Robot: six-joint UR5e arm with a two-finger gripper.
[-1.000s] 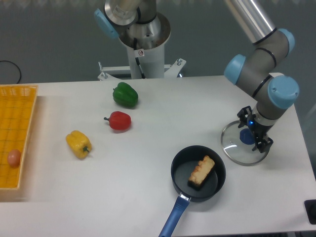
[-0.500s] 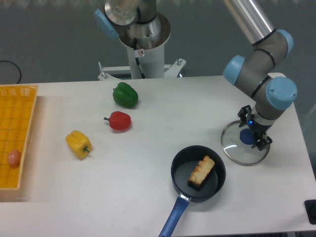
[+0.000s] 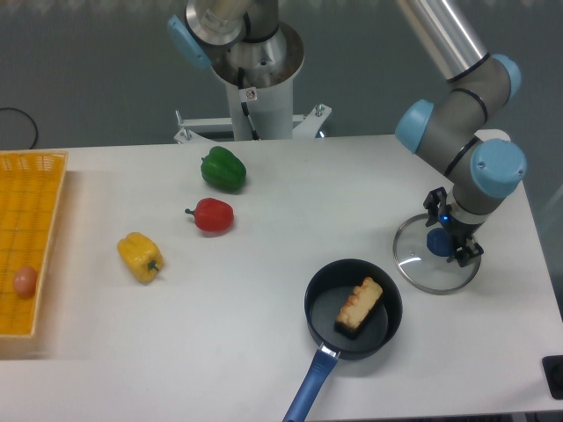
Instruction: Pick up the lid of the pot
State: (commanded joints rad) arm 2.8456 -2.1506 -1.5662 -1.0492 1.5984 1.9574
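Observation:
Over the right side of the table, the gripper [image 3: 450, 230] points down with its fingers apart, one toward the back and the other toward the front right. Beneath it lies the pot lid [image 3: 429, 271], a round transparent disc with a thin rim. The lid's blue knob [image 3: 439, 243] shows in the space between the fingertips. The gripper covers part of the lid's back right side. Whether a finger touches the knob is not clear.
A black pan [image 3: 322, 306] with a blue handle holds a tan, dark-ended block [image 3: 359, 305], front-left of the lid. Farther left are a green pepper [image 3: 223, 170], red pepper [image 3: 211, 215] and yellow pepper [image 3: 140, 257]. An orange crate [image 3: 19, 237] stands at the left edge.
The gripper and wrist have shifted slightly left, and the fingertips look a little closer together. The lid and its knob have not visibly moved.

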